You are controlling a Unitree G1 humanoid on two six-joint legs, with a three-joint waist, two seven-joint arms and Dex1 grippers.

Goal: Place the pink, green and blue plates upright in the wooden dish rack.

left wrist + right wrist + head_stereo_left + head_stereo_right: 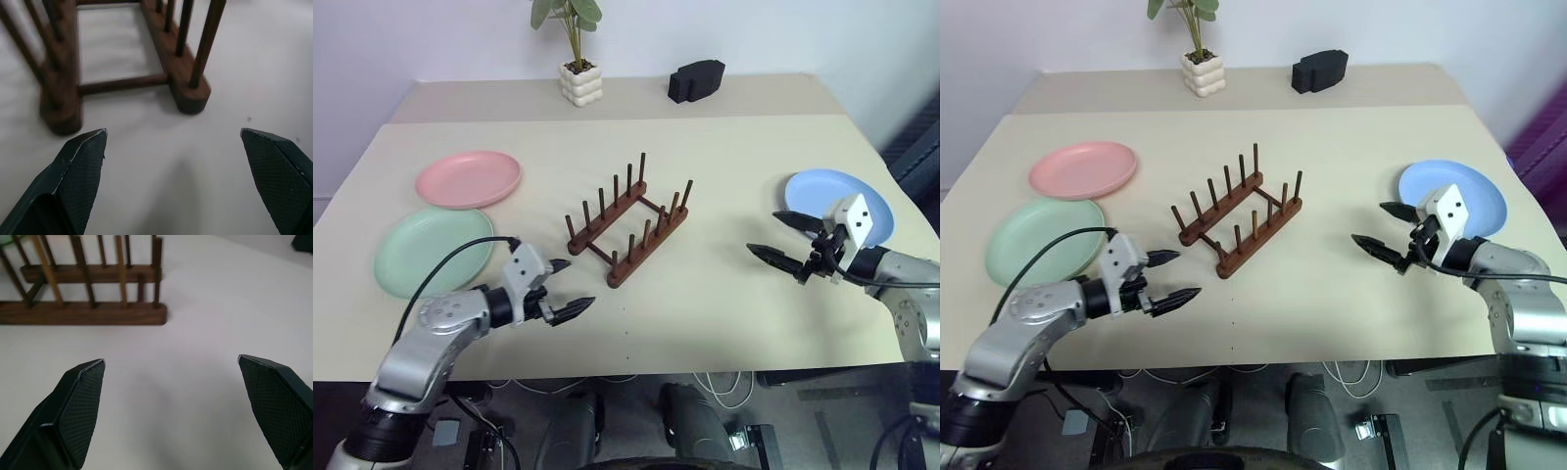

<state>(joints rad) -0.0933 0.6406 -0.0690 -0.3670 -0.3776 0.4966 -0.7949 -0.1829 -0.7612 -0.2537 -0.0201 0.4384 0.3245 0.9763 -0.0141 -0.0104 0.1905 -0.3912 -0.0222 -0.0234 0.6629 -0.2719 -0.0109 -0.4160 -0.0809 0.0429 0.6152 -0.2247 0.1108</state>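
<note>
I see the empty rack mid-table, pink plate and green plate flat on its left, blue plate right. Both my grippers, left and right, gape empty. Plant and black block stand behind.

We see two shiny silver arms with round, smooth joints. Each ends in a white boxy block and two black pointed fingers. The left gripper and right gripper have bumpy dotted finger pads. A thin black cable loops over the left arm.
</note>
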